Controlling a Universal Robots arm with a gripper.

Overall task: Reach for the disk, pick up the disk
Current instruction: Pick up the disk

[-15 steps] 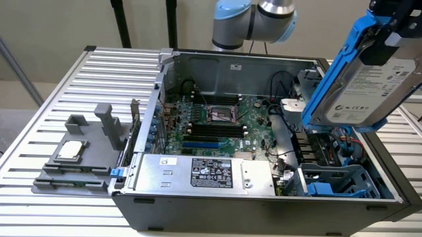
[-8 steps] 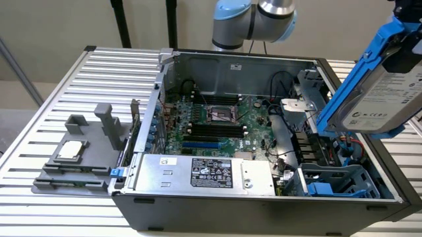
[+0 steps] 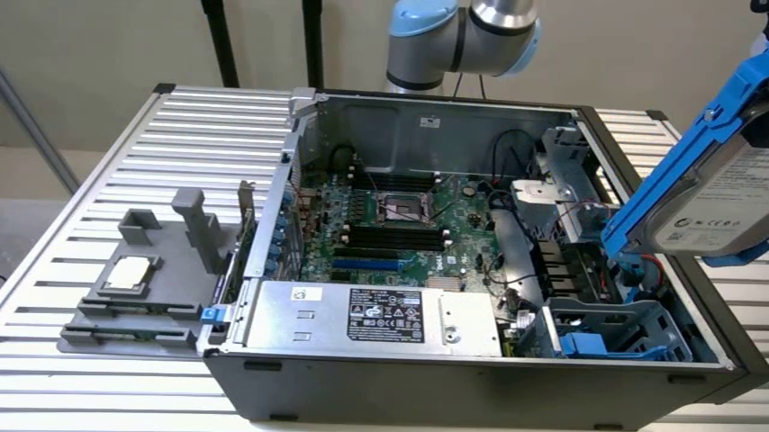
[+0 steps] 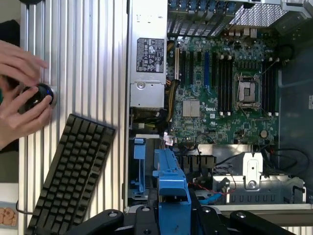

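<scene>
I had my claw [image 4: 174, 208] clamped on the blue bracket of the disk [image 3: 721, 202]. The disk was up off the case [image 3: 397, 391], tilted, at the exterior view's right, near the open drive bay [image 3: 619, 328]. In the wrist view, a person's hands [image 4: 27, 110] held a dark round thing [image 4: 38, 96] near a keyboard [image 4: 73, 171].

Slanted keyboard [image 4: 72, 177], open computer case [image 4: 220, 98], apparently

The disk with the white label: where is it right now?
In the exterior view, the disk hangs at the right edge in its blue bracket, above the blue-grey drive cage.
</scene>
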